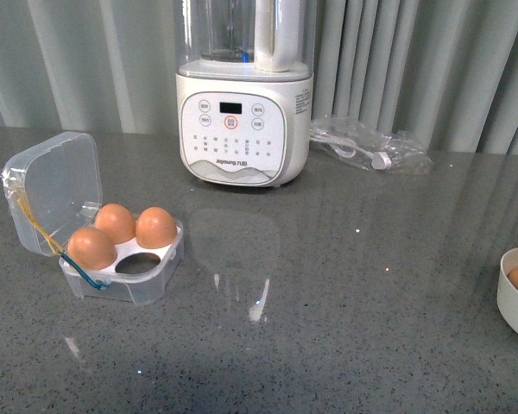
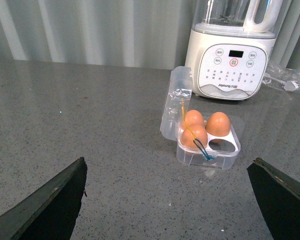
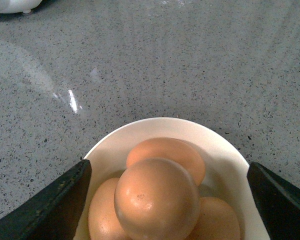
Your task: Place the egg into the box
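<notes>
Lid (image 1: 56, 185) open, the box (image 1: 147, 289) keeps one hole (image 1: 138, 264) free; right gripper (image 3: 167, 167) hangs spread over the top egg (image 3: 156, 200) in the bowl (image 3: 221, 159), left gripper (image 2: 167, 161) spread and empty.

The front camera sits on the robot's body and looks slightly down across the grey counter (image 1: 371, 345). The blender (image 1: 242, 129) is at 12 o'clock, the open box (image 1: 125, 267) at 9 o'clock, and the white bowl (image 1: 516, 302) is cut by the frame edge at 4 o'clock. The left wrist camera hangs well back, slanting down over the counter towards the box and blender, both shared with the front view. The right wrist camera is close over the bowl, looking steeply down. It shares that bowl with the front view, and a white sliver at its frame edge is possibly the blender's base.
</notes>
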Motion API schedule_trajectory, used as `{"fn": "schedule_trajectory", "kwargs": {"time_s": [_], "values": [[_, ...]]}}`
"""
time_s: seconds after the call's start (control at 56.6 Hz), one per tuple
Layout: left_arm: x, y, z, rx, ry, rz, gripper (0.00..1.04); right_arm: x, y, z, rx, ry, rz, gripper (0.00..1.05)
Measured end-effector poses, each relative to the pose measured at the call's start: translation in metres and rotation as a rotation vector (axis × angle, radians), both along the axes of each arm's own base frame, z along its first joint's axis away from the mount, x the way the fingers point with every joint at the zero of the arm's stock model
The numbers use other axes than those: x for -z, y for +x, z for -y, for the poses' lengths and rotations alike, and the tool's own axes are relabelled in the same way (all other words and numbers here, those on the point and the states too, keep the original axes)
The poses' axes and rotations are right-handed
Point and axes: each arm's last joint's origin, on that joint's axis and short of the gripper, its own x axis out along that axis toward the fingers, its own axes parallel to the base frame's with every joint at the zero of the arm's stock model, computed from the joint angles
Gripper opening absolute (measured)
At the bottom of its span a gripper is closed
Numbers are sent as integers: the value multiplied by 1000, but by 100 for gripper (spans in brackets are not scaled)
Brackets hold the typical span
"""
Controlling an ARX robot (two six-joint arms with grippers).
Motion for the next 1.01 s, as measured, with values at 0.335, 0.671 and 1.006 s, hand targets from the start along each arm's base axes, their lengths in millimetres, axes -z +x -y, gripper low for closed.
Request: {"fn": "schedule_trajectory", "kwargs": {"time_s": [0.335, 0.671, 1.006], "values": [[0, 0, 0, 0, 0, 0, 98, 1, -3, 1, 1, 5, -7, 41], [0, 0, 0, 0, 0, 0, 98, -32, -8, -7, -16, 15, 89, 41], [0, 0, 0, 0, 0, 0, 98, -80, 32, -74, -227, 128, 273, 41]]}}
